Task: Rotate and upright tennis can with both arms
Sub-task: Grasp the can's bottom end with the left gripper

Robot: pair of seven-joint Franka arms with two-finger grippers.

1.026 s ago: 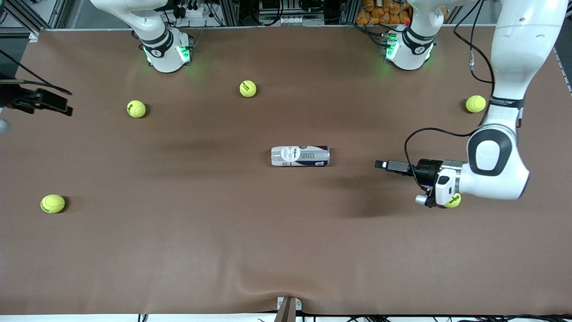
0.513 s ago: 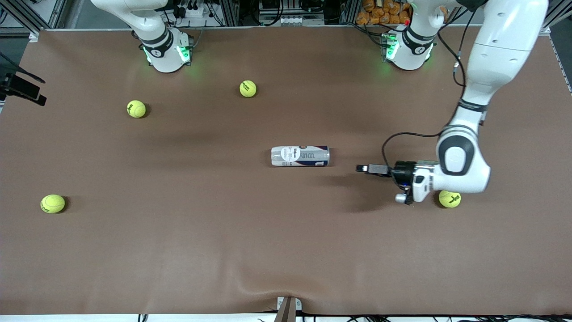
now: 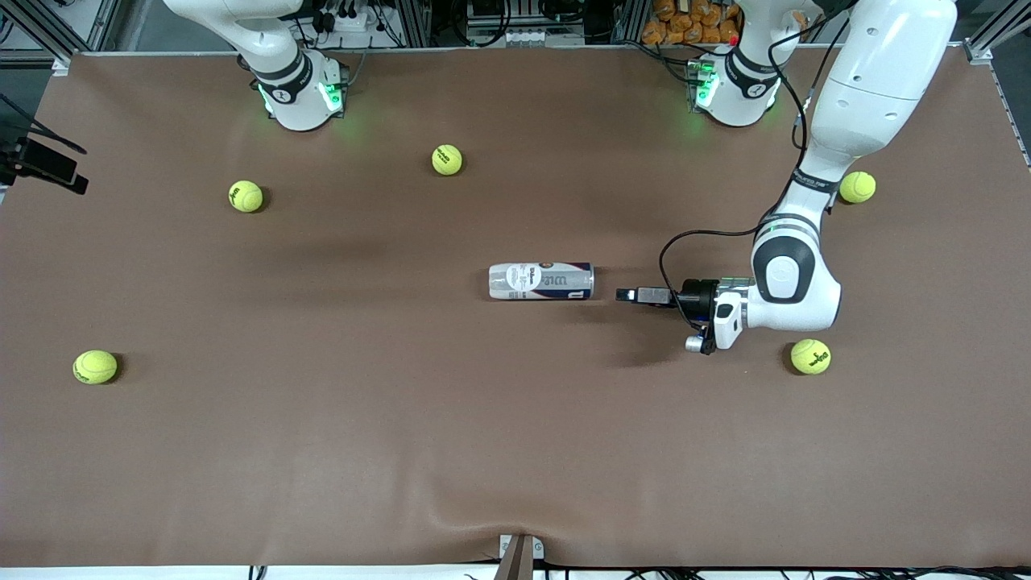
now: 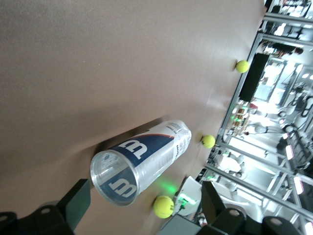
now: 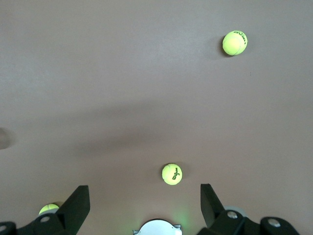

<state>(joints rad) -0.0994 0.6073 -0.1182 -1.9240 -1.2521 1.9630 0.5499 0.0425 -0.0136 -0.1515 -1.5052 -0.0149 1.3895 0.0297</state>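
In the front view the tennis can [image 3: 541, 281] lay on its side mid-table [image 3: 403, 443], its length running between the arms' ends. The left gripper [image 3: 624, 295] hovered low just beside the can's end toward the left arm, not touching. The right gripper [image 3: 44, 165] hung at the table's edge. In the left wrist view its fingers [image 4: 78, 203] stood spread before the can's clear end [image 4: 115, 177]. In the right wrist view the fingers [image 5: 78, 203] were spread over bare table with tennis balls [image 5: 171, 174].
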